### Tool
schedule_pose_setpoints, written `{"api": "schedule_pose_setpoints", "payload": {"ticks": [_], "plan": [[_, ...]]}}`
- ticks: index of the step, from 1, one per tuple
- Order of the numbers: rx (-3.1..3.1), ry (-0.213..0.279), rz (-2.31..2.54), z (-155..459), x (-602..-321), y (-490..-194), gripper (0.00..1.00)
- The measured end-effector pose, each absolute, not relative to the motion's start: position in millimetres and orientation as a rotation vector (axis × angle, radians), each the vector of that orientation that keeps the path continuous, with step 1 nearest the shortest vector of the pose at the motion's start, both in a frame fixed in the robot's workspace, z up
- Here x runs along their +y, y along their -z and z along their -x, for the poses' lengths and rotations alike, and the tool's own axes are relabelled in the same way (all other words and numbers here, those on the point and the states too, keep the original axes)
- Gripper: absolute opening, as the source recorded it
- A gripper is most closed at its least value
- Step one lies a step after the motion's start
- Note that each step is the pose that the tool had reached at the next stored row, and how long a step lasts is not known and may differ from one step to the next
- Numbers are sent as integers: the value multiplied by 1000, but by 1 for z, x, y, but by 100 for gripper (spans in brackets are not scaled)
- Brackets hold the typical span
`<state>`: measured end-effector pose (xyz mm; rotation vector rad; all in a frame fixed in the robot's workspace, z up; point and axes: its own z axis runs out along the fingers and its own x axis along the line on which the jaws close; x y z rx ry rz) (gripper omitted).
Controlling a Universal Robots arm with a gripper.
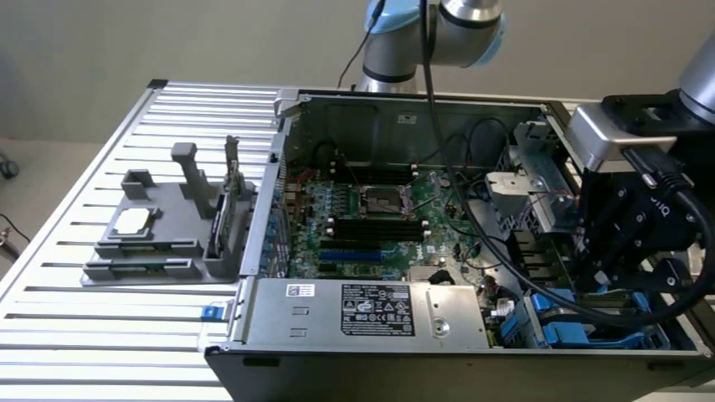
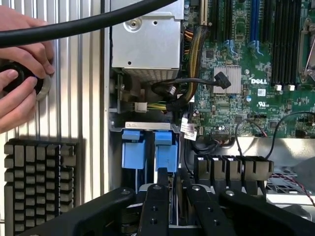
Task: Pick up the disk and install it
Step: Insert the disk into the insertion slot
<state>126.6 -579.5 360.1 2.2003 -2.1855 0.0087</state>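
Black gripper [image 2: 172,173] is hanging low over the drive bay of the open computer case [image 1: 447,377], and whether it is gripping anything I cannot tell. The disk [image 2: 166,147] is sitting in that bay in its blue carrier, touching the gripper's tip, beside a second blue carrier [image 2: 133,147]. Out on the slatted table [image 1: 90,335], a person's hand [image 2: 22,59] is holding a black round object [image 2: 12,78] near a black keyboard.

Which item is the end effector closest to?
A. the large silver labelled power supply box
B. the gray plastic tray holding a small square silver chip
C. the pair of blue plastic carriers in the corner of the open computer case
C: in the wrist view the end effector is right next to the blue plastic carriers.
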Motion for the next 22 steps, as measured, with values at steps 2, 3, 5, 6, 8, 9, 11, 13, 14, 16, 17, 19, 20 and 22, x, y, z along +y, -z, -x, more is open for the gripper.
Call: {"api": "schedule_pose_setpoints", "payload": {"ticks": [2,3,5,6,8,9,11,13,14,16,17,19,20,22], "plan": [[-2185,-9,-2200,-127,-580,-356,22],[-2185,-9,-2200,-127,-579,-355,22],[-2185,-9,-2200,-127,-579,-351,22],[-2185,-9,-2200,-127,-579,-349,22],[-2185,-9,-2200,-127,-580,-346,22],[-2185,-9,-2200,-127,-580,-344,22],[-2185,-9,-2200,-128,-580,-340,22],[-2185,-9,-2200,-128,-580,-336,22],[-2185,-9,-2200,-128,-579,-335,22],[-2185,-10,-2200,-128,-580,-331,22],[-2185,-10,-2200,-128,-580,-330,22],[-2185,-9,-2200,-128,-579,-330,22],[-2185,-9,-2200,-128,-580,-330,22],[-2186,-5,-2201,-128,-580,-336,22]]}}
